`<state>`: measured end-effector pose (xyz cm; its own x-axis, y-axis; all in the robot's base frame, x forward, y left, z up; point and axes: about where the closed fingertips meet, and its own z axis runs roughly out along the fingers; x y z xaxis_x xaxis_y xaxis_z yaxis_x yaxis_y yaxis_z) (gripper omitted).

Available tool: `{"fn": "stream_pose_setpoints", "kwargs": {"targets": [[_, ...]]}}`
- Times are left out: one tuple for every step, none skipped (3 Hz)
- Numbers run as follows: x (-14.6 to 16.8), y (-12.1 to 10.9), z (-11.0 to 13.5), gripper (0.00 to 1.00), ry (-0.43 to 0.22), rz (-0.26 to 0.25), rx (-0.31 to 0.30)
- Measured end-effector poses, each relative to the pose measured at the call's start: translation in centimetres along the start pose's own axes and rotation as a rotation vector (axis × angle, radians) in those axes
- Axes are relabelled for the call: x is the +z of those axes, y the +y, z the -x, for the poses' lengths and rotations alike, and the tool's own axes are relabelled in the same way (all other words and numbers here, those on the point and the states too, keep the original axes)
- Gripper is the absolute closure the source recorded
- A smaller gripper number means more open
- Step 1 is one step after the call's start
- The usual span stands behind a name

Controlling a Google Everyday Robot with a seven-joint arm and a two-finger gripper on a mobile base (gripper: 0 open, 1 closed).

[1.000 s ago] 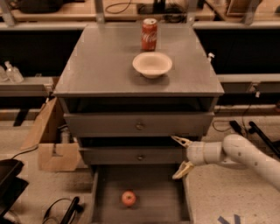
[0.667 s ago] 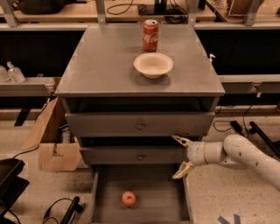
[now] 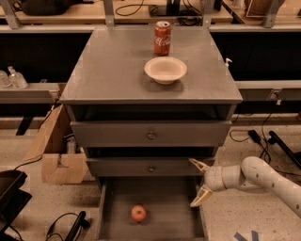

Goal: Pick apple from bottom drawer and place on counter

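Grey counter [image 3: 113,66], matte, scuffed: red soda can [image 3: 162,38] toward far edge, white bowl [image 3: 165,69] just nearer. Bottom drawer [image 3: 169,202] pulled out; apple [image 3: 138,212] on its floor, left of centre. Gripper [image 3: 195,182] at drawer's right edge, fingers spread wide, empty, apart from apple. Speckled floor [image 3: 235,216]; cardboard box [image 3: 51,150] left; wooden workbench [image 3: 136,12] with cables beyond.

Single high camera, facing cabinet [image 3: 117,134] front, looking down; tool [image 3: 192,183] lower right.
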<state>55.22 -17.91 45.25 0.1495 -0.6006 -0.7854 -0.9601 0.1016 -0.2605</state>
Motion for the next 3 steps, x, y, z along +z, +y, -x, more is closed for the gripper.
{"fn": "stream_pose_setpoints", "kwargs": {"targets": [[0.0,0.0,0.0,0.00,0.000,0.000,0.000],[3.7,1.3,-2.1,0.00,-0.033,-0.019,0.048],[10.2,2.4,-4.1,0.00,-0.106,-0.042,0.105]]}}
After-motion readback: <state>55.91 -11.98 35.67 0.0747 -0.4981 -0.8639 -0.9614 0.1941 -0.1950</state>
